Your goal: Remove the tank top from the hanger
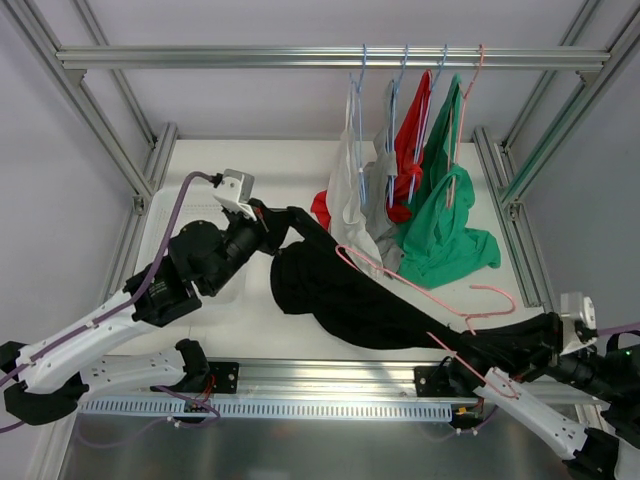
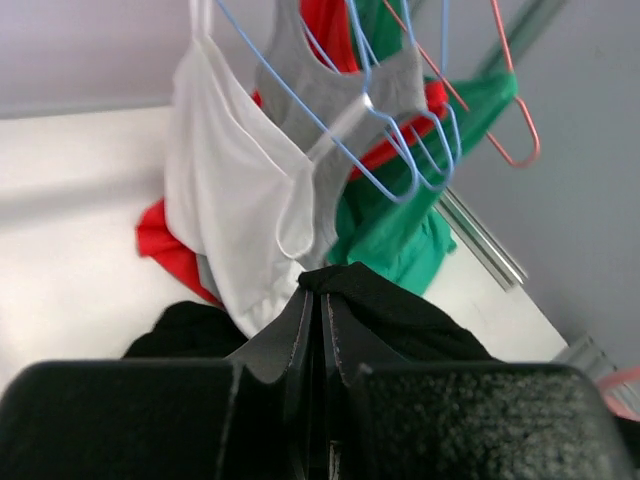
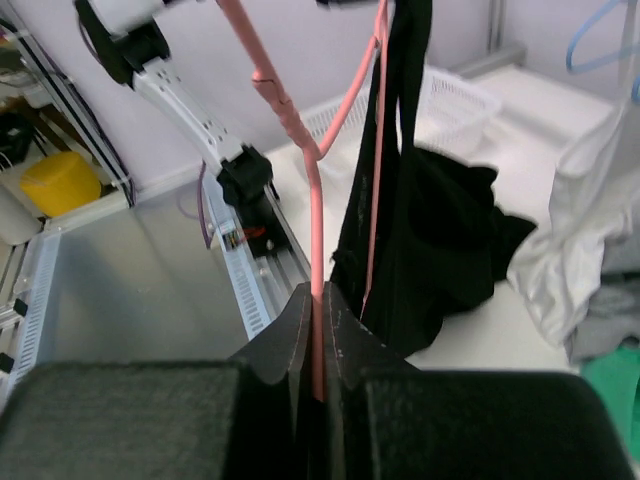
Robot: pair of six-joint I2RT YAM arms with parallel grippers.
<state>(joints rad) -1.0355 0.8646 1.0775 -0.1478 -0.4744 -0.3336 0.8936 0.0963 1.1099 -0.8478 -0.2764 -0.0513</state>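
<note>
A black tank top (image 1: 340, 290) is stretched across the table's middle, still threaded on a pink hanger (image 1: 420, 290). My left gripper (image 1: 285, 222) is shut on the top's upper edge; the black cloth (image 2: 400, 315) bunches at its fingertips (image 2: 318, 300). My right gripper (image 1: 520, 345) is shut on the pink hanger's wire (image 3: 312, 220), which runs up from its jaws beside the hanging black tank top (image 3: 420, 250).
White (image 1: 350, 195), grey, red (image 1: 412, 130) and green (image 1: 445, 225) tops hang on hangers from the back rail (image 1: 300, 55) and drape onto the table. A white basket (image 1: 165, 230) lies under the left arm. Frame posts stand on both sides.
</note>
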